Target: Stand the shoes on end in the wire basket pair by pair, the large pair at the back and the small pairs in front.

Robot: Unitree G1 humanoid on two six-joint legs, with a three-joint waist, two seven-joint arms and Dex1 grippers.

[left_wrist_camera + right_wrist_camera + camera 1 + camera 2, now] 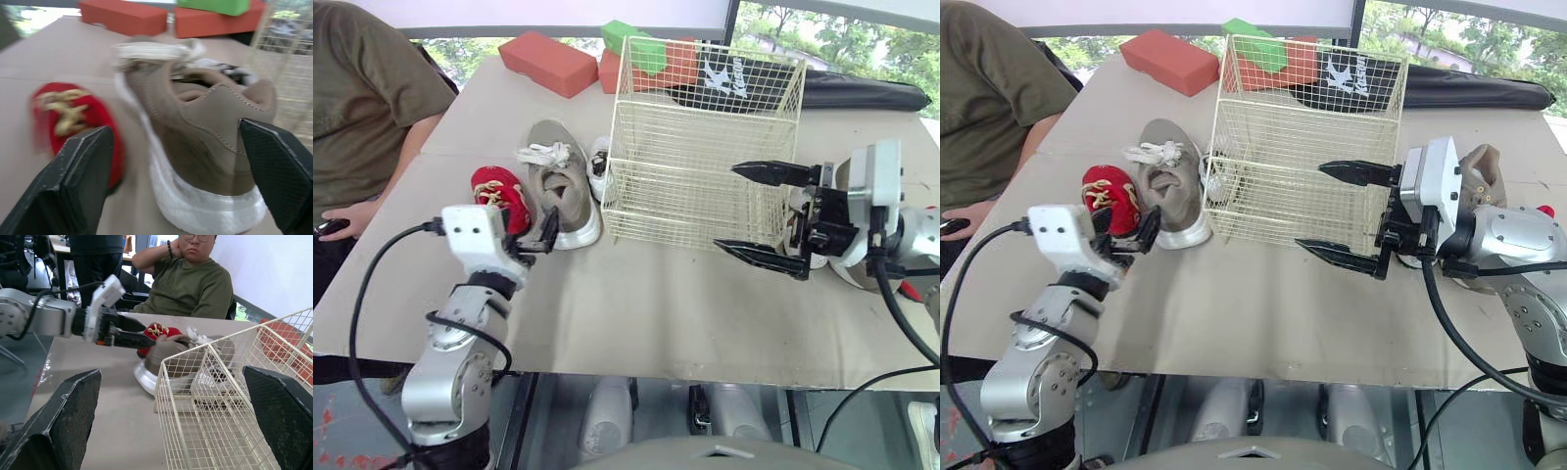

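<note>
Since it belongs rearmost, my left end effector (536, 241) gapes wide at the tan shoe (558, 181) heel; right end effector (725, 208) wide beside basket (705, 147).

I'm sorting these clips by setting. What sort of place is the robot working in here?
Probably an indoor lab or office set up for robot trials: a worktable beside windows with trees outside, a person seated at it, and staged props such as coloured blocks and a wire basket.
</note>
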